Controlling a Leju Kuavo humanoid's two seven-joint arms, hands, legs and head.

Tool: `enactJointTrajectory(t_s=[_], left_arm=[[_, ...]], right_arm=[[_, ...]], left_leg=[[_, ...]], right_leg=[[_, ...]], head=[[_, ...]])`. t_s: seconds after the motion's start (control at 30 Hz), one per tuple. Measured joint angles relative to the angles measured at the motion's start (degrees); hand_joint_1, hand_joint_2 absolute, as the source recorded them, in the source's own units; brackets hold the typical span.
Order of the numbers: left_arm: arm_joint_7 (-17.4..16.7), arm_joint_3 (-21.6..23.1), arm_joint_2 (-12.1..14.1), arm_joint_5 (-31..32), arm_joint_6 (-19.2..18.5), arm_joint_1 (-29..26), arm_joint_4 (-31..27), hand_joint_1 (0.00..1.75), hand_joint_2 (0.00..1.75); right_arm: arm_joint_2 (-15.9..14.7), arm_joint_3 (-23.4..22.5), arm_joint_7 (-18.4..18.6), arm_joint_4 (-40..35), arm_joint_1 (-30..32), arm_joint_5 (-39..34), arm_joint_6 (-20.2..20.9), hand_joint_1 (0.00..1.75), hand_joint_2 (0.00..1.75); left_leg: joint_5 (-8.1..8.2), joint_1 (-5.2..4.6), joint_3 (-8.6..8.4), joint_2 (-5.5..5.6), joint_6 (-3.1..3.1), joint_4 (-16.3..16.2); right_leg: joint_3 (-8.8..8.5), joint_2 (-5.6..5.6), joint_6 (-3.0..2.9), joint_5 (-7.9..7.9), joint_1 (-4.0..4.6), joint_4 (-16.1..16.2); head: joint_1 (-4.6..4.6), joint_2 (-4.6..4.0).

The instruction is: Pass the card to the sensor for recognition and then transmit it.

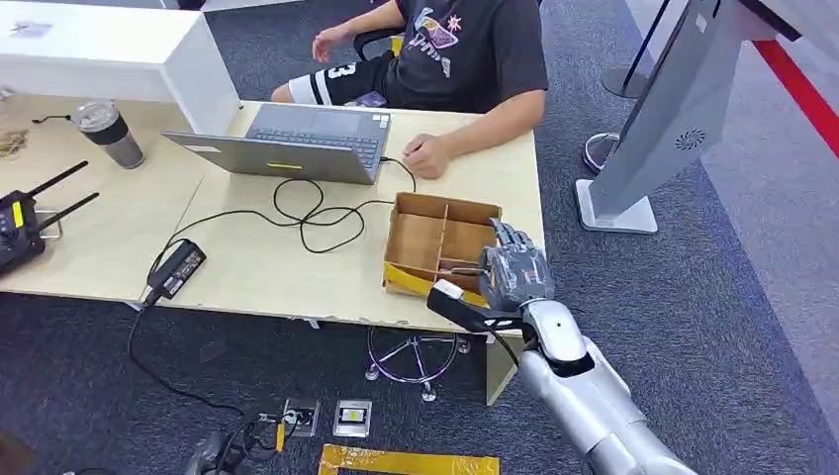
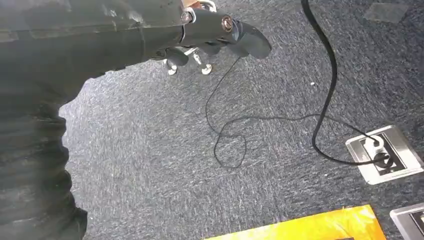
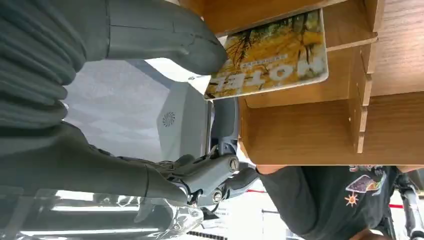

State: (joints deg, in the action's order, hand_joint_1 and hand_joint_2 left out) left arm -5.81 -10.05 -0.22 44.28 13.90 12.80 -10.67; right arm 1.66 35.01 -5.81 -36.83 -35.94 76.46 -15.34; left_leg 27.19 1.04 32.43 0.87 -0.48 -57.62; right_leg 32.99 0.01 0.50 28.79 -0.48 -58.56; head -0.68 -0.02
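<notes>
A yellow card (image 3: 272, 55) printed MOTEL lies slanted in a compartment of the divided wooden box (image 1: 416, 242), which sits near the table's front right corner. My right hand (image 1: 512, 272) reaches over the box's near right corner. In the right wrist view its thumb (image 3: 165, 35) touches the card's near corner, while the fingers (image 3: 210, 177) stay beside the box wall, off the card. A tall grey stand (image 1: 683, 119) with a round emblem rises on the floor to the right of the table. My left hand (image 2: 210, 25) hangs over the carpet, fingers loose, holding nothing.
A person sits behind the table, one hand (image 1: 427, 153) resting near the box. A laptop (image 1: 297, 139), looping cables (image 1: 307, 213), a power brick (image 1: 176, 269), a cup (image 1: 107, 134) and a radio controller (image 1: 20, 228) share the table. Floor sockets (image 2: 382, 152) and yellow tape (image 1: 406, 461) lie below.
</notes>
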Motion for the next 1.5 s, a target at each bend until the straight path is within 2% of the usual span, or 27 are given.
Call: enactJointTrajectory(t_s=[0.03,0.13,0.17,0.23,0.27,0.3,0.37,0.4,0.53,0.67,0.8,1.17,1.3,1.43,1.5], left_arm=[[0.02,0.0,0.0,0.02,-0.02,0.06,0.0,0.0,1.75],[0.0,0.0,0.0,0.15,-0.07,0.19,0.0,0.0,1.75],[0.02,0.0,0.0,0.17,-0.07,0.22,0.0,0.0,1.75],[0.02,0.0,0.0,0.28,-0.09,0.28,0.0,0.0,1.75],[0.02,0.0,0.0,0.31,-0.09,0.31,0.0,0.0,1.75],[0.0,0.0,0.0,0.31,-0.11,0.34,0.0,0.0,1.75],[0.02,0.02,-0.02,0.33,-0.11,0.38,0.0,0.0,1.75],[0.02,0.02,-0.02,0.33,-0.11,0.4,0.0,0.0,1.75],[0.02,0.17,-0.02,0.37,-0.11,0.48,0.0,0.0,1.75],[0.0,0.17,-0.02,0.37,-0.13,0.51,0.0,0.0,1.75],[0.0,0.2,-0.02,0.37,-0.13,0.52,0.0,0.0,1.75],[0.02,0.2,-0.04,0.37,-0.13,0.53,0.0,0.0,1.75],[0.02,0.2,-0.04,0.37,-0.13,0.53,0.0,0.0,1.75],[0.0,0.2,-0.04,0.35,-0.13,0.53,0.0,0.0,1.75],[0.0,0.2,-0.07,0.33,-0.13,0.53,0.0,0.0,1.75]], right_arm=[[0.0,0.0,-0.04,0.11,-0.07,0.0,-0.02,1.2,1.75],[0.0,0.0,-0.09,0.35,-0.16,0.0,-0.02,1.2,1.75],[0.02,0.0,-0.13,0.46,-0.21,-0.02,-0.04,1.29,1.75],[0.09,0.0,-0.24,0.7,-0.33,-0.18,-0.04,1.31,1.75],[0.15,0.0,-0.24,0.79,-0.4,-0.2,-0.04,1.26,1.75],[0.2,0.0,-0.26,0.83,-0.44,-0.2,-0.04,1.17,1.75],[0.43,0.0,-0.29,1.07,-0.5,-0.22,-0.04,0.82,1.75],[0.5,0.0,-0.29,1.16,-0.51,-0.24,-0.04,0.82,1.75],[0.59,0.0,-0.28,1.51,-0.67,-0.24,-0.04,0.28,1.75],[0.85,0.02,-0.29,1.64,-0.74,-0.24,-0.02,0.12,1.75],[0.98,0.02,-0.29,1.94,-0.84,-0.24,0.0,0.09,1.75],[1.09,0.02,-0.29,2.1,-0.9,-0.2,0.0,0.14,1.75],[1.09,0.02,-0.29,2.1,-0.9,-0.17,0.0,0.28,1.75],[1.11,0.02,-0.48,2.1,-0.93,-0.2,0.13,0.54,1.75],[1.16,0.02,-0.59,2.1,-0.95,-0.24,0.2,0.58,1.75]], left_leg=[[0.0,0.0,0.0,0.0,0.0,0.0],[0.0,0.0,0.0,0.0,0.0,0.0],[0.0,0.0,0.0,0.0,0.0,0.0],[0.0,0.0,0.0,0.0,0.0,0.0],[0.0,0.0,0.0,0.0,0.0,0.0],[0.0,0.0,0.0,0.0,0.0,0.0],[0.0,0.0,0.0,0.0,0.0,0.0],[0.0,0.0,0.0,0.0,0.0,0.0],[0.0,0.0,0.0,0.0,0.0,0.0],[0.0,0.0,0.0,0.0,0.0,0.0],[0.0,0.0,0.0,0.0,0.0,0.0],[0.0,0.0,0.0,0.0,0.0,0.0],[0.0,0.0,0.0,0.0,0.0,0.0],[0.0,0.0,0.0,0.0,0.0,0.0],[0.0,0.0,0.0,0.0,0.0,0.0]], right_leg=[[0.0,0.0,0.0,0.0,0.0,0.0],[0.0,0.0,0.0,0.0,0.0,0.0],[0.0,0.0,0.0,0.0,0.0,0.0],[0.0,0.0,0.0,0.0,0.0,0.0],[0.0,0.0,0.0,0.0,0.0,0.0],[0.0,0.0,0.0,0.0,0.0,0.0],[0.0,0.0,0.0,0.0,0.0,0.0],[0.0,0.0,0.0,0.0,0.0,0.0],[0.0,0.0,0.0,0.0,0.0,0.0],[0.0,0.0,0.0,0.0,0.0,0.0],[0.0,0.0,0.0,0.0,0.0,0.0],[0.0,0.0,0.0,0.0,0.0,0.0],[0.0,0.0,0.0,0.0,0.0,0.0],[0.0,0.0,0.0,0.0,0.0,0.0],[0.0,0.0,0.0,0.0,0.0,0.0]], head=[[-0.02,0.02],[0.0,0.02],[-0.02,0.0],[-0.02,0.0],[-0.02,0.02],[-0.02,0.0],[-0.02,0.0],[0.0,0.0],[-0.02,0.0],[0.0,0.0],[0.0,0.0],[-0.02,0.0],[-0.02,0.02],[-0.02,0.02],[-0.02,0.0]])
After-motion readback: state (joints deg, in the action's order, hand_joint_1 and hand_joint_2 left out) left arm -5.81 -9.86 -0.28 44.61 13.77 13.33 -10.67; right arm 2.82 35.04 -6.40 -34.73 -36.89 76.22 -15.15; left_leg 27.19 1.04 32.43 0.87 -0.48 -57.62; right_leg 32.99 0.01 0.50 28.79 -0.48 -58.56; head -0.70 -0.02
